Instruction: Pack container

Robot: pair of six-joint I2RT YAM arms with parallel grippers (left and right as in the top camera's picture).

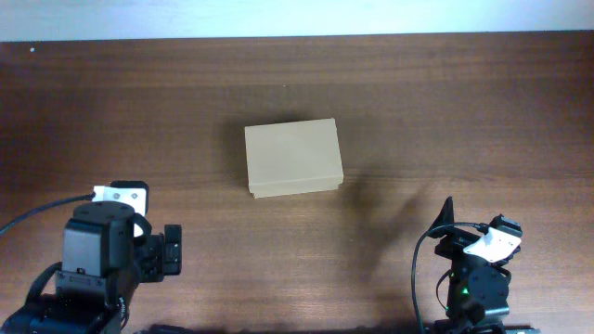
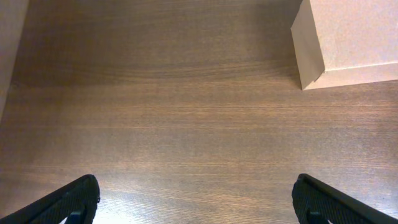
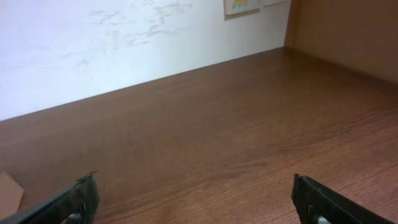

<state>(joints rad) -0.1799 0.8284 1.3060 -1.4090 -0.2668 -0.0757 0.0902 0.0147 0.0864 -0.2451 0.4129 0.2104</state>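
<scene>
The container (image 1: 293, 157) is a plain tan cardboard box with its flap lid closed, standing in the middle of the brown table. Its corner shows at the upper right of the left wrist view (image 2: 348, 40). A tan corner at the lower left edge of the right wrist view (image 3: 9, 191) may be part of it. My left gripper (image 2: 196, 205) is open and empty, near the table's front left, well short of the box. My right gripper (image 3: 196, 202) is open and empty at the front right (image 1: 450, 218). No pens or tape roll show.
The wooden table (image 1: 445, 111) runs back to a white wall (image 3: 124, 43). A tan panel (image 3: 348, 31) stands at the far right in the right wrist view.
</scene>
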